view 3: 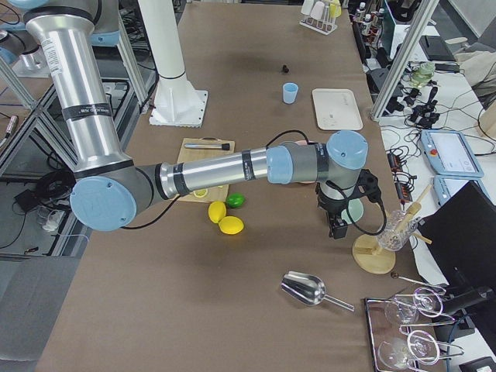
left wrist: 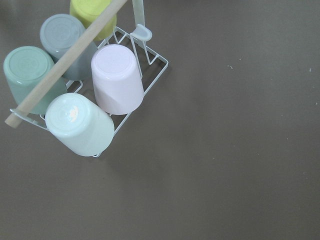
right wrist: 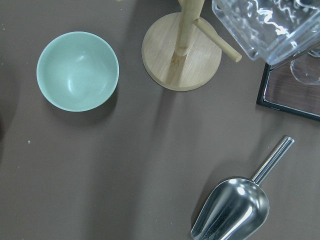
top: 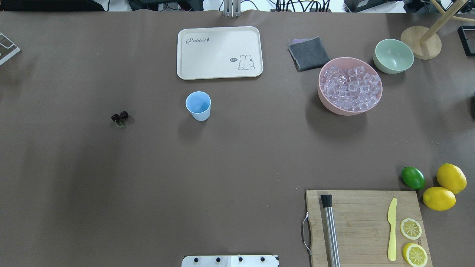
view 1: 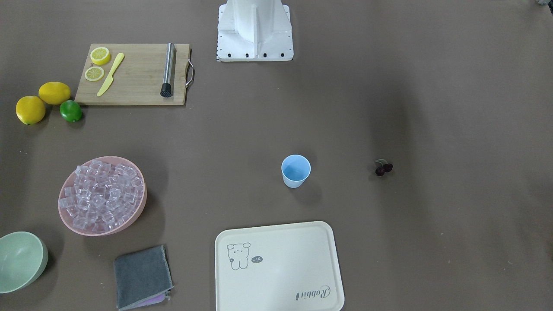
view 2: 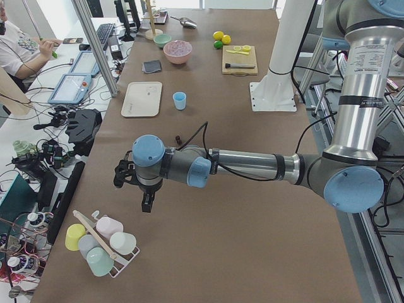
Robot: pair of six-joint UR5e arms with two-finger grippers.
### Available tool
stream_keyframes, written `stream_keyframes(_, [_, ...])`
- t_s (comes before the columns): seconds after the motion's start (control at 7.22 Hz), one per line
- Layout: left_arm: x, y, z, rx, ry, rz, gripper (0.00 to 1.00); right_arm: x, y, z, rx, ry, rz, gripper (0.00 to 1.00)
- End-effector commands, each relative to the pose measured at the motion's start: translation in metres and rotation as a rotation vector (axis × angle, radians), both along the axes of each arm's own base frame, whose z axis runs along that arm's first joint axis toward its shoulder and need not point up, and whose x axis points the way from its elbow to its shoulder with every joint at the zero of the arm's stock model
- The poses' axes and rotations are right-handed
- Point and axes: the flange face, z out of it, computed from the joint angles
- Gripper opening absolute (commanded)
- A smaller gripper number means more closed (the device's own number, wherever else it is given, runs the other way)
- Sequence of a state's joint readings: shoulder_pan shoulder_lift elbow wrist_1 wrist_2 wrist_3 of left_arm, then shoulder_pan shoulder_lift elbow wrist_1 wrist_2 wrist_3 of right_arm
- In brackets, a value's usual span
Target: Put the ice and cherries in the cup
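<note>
The light-blue cup point(top: 198, 105) stands upright near the table's middle, in front of a cream tray. The dark cherries point(top: 120, 117) lie on the bare table to the cup's left in the overhead view. The ice point(top: 350, 88) fills a pink bowl point(top: 324, 97) to the cup's right. My left gripper point(view 2: 147, 203) shows only in the left side view, hanging over the table's end by a cup rack. My right gripper point(view 3: 339, 229) shows only in the right side view, near a wooden stand. I cannot tell whether either gripper is open or shut.
A cream tray point(top: 219, 52), a grey cloth point(top: 308, 53) and a pale green bowl point(top: 393, 55) lie along the far edge. A cutting board point(top: 362, 226) holds a muddler, a knife and lemon slices. Lemons and a lime point(top: 413, 177) lie beside it. A metal scoop point(right wrist: 232, 210) lies near the wooden stand point(right wrist: 181, 50).
</note>
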State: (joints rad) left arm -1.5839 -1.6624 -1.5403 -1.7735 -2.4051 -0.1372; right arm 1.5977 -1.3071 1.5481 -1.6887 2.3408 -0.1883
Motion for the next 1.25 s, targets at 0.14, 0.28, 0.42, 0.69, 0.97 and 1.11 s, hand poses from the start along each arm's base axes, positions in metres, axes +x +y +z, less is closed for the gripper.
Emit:
stream_keyframes(0.14, [0.003, -0.010, -0.010, 0.024, 0.000, 0.001, 0.98, -0.002, -0.003, -0.001, -0.010, -0.002, 0.000, 0.99])
stream_keyframes(0.28, [0.003, -0.010, -0.014, 0.031, 0.000, 0.000, 0.98, -0.007, -0.009, -0.009, -0.014, -0.009, 0.009, 0.99])
stream_keyframes(0.42, [0.003, -0.014, -0.018, 0.038, -0.002, 0.000, 0.98, -0.016, -0.005, -0.021, -0.030, -0.044, 0.036, 0.99])
stream_keyframes(0.69, [0.002, -0.017, -0.026, 0.053, -0.003, -0.002, 0.98, -0.056, -0.010, -0.045, -0.023, -0.052, 0.012, 0.99])
stream_keyframes(0.97, [0.002, -0.019, -0.030, 0.062, -0.004, -0.001, 0.98, -0.138, -0.012, -0.094, -0.093, -0.081, 0.030, 0.98])
stream_keyframes(1.11, [0.002, -0.021, -0.036, 0.073, -0.004, -0.002, 0.98, -0.172, -0.006, -0.106, -0.092, -0.095, 0.017, 0.97])
